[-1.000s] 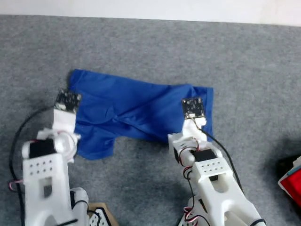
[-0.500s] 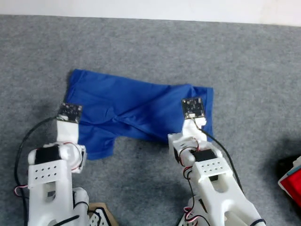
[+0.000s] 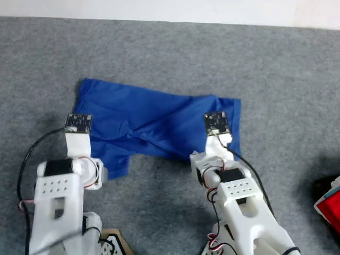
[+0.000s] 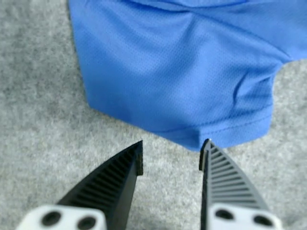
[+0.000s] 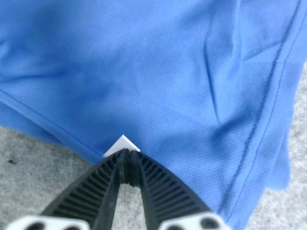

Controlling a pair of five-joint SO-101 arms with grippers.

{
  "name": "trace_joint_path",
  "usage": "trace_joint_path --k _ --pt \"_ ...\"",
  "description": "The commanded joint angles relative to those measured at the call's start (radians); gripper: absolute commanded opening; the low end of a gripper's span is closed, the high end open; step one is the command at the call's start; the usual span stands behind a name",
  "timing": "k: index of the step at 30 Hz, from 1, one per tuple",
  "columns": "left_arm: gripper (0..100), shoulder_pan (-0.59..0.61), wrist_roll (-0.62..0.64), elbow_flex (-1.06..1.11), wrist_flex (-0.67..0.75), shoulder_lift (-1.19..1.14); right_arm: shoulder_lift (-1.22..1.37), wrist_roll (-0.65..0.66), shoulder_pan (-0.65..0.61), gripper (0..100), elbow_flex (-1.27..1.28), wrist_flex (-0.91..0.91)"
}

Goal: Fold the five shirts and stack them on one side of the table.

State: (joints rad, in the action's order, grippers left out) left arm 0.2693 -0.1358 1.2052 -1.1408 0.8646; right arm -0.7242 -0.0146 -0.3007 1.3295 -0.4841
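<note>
Left claw [image 4: 171,151] is about half open with nothing in it, tips moving over the grey surface [image 3: 265,64] just short of the sleeve [image 4: 225,120] hem of the blue shirt [image 3: 154,119]. Right claw [image 5: 127,163] is squeezed shut right at the shirt's near edge, and it looks to me like it has the hem pinched, with a little white tag [image 5: 122,143] poking out past the tips. The shirt itself lies spread and a bit rumpled across the middle of the surface, already folded in half lengthwise, so I'd say we're partway through the fold on this one: getting the sleeve folded in. Next move probably needs the left claw to nudge forward onto that sleeve hem and close, then fold the sleeve in while the right stays put.
</note>
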Motion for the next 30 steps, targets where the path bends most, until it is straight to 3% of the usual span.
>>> trace_joint_path --k 1,4,9,14,21,30 --pt "20 -0.016 0.008 -0.09 0.089 -0.216 -0.024 0.014 -0.005 0.7 -0.013 -0.005" --pt "20 -0.015 0.008 -0.131 0.181 -0.358 -0.024 0.014 -0.005 0.7 -0.013 -0.005" --pt "18 -0.015 0.008 -0.246 0.196 -0.512 -0.024 0.014 -0.005 0.7 -0.013 -0.005" --pt "0 -0.019 0.002 -0.3 0.195 -0.588 -0.024 0.014 -0.005 0.7 -0.013 -0.005" --pt "1 -0.077 0.002 -0.317 0.192 -0.593 -0.024 0.014 -0.005 0.7 -0.013 -0.005" --pt "1 -0.122 0.006 -0.615 -0.006 -0.598 -0.024 0.014 -0.005 0.7 -0.013 -0.004"
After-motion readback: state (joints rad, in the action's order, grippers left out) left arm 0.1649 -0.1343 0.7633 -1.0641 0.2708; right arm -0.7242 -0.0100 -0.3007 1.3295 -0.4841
